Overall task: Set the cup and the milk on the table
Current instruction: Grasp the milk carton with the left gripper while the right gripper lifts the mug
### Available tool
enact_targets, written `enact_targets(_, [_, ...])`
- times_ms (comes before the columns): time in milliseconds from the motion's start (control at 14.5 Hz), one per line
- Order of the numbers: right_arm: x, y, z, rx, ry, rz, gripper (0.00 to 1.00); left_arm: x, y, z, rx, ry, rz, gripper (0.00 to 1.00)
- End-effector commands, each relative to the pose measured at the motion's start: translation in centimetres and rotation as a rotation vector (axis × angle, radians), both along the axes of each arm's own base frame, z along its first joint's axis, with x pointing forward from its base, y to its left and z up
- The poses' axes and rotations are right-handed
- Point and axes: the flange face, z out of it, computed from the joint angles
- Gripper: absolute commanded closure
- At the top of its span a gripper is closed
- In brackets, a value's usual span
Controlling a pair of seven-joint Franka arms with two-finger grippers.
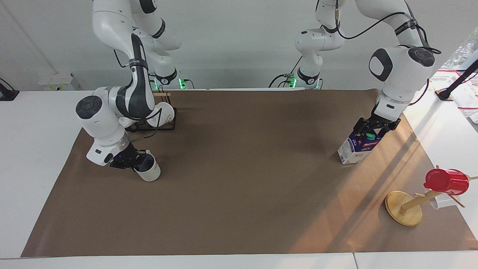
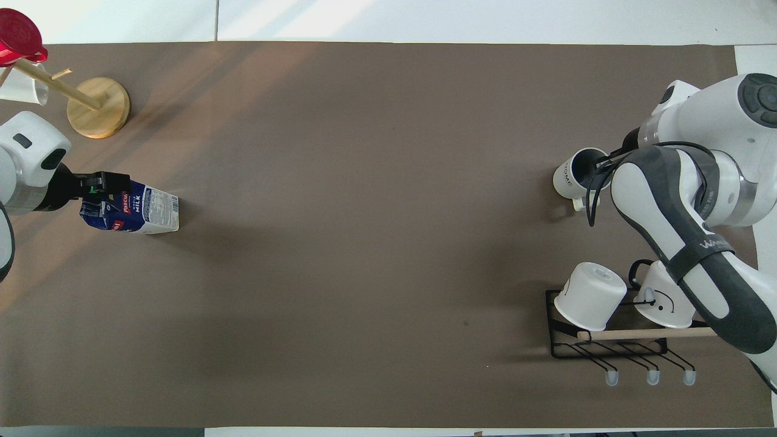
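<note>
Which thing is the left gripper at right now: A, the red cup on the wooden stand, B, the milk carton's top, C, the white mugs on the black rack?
B: the left gripper sits at the gable top of the milk carton, around its green cap.
</note>
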Motion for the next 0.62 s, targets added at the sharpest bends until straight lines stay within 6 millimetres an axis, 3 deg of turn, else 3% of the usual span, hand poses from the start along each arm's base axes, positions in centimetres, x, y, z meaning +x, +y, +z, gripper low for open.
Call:
enact_targets(0, [1.5, 0.4, 5.2, 0.017, 0.007, 0.016, 1.0, -0.4, 0.1, -0.2, 0.001, -0.015, 0.008, 0.0])
enact_targets(207, [2.5, 6.4, 8.0, 0.018, -0.014, -0.028, 1.0, -0.2, 0.1, 0.1, 0.001, -0.023, 0.01, 0.0])
enact_targets(345, [2.3, 12.6, 8.4, 0.017, -0.028, -0.061, 1.0, 0.0, 0.1, 0.5, 0.002, -0.034, 0.01, 0.06])
enact_targets(414, [2.0, 15.5, 8.5, 0.023, -0.035, -0.096, 1.0, 0.1, 0.1, 0.8, 0.002, -0.038, 0.011, 0.2])
enact_targets(483, [1.3, 19.0, 8.1, 0.016, -0.031, -0.117, 1.0, 0.1, 0.1, 0.9, 0.002, -0.04, 0.011, 0.5])
enact_targets(552, [0.6, 21.9, 6.9, -0.001, -0.019, -0.119, 1.0, 0.0, 0.1, 0.9, 0.002, -0.04, 0.011, 0.88])
